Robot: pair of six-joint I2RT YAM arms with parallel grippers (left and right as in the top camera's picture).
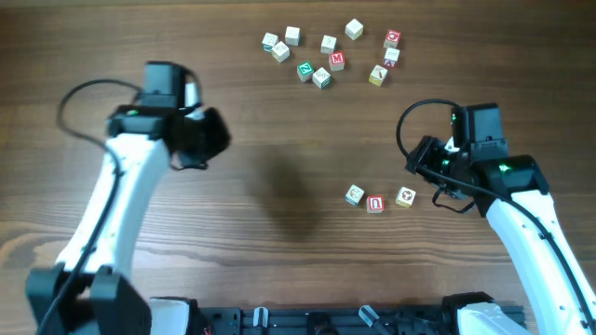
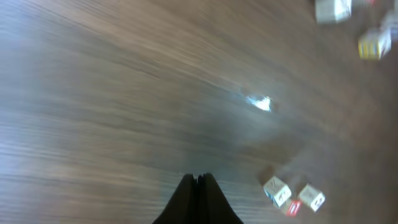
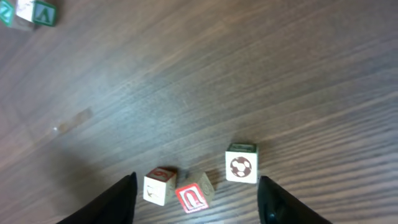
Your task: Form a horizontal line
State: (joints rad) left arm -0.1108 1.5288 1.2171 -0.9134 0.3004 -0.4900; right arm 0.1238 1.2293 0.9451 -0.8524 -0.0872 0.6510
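View: overhead
Left gripper (image 1: 200, 140): over bare table (image 1: 279, 251), left of centre, well apart from every block; finger state not readable from here.
Right gripper (image 1: 426, 166): right side of the scene, just to the far right of the three-block row.
Three-block row (image 1: 376, 199): right of centre, in the near half; runs roughly left to right, with the middle block sitting slightly nearer than its neighbours.
Scattered blocks (image 1: 328, 51): loose cluster at the far side, right of centre, not aligned.

View: left wrist (blurred)
Left gripper (image 2: 198, 185): fingers pressed together, nothing between them, above bare wood.
Three-block row (image 2: 293, 199): near right corner, clear of the fingers.

View: right wrist
Right gripper (image 3: 196, 179): fingers spread wide, holding nothing.
Pale block (image 3: 160, 185): left end of the row, tilted off square.
Red-letter block (image 3: 191, 198): middle, nearest, rotated; close against the pale block, contact uncertain.
Ball block (image 3: 241, 165): right end, square-on, with a small gap to the red-letter block.
Position: all three lie on the table between the two fingers.
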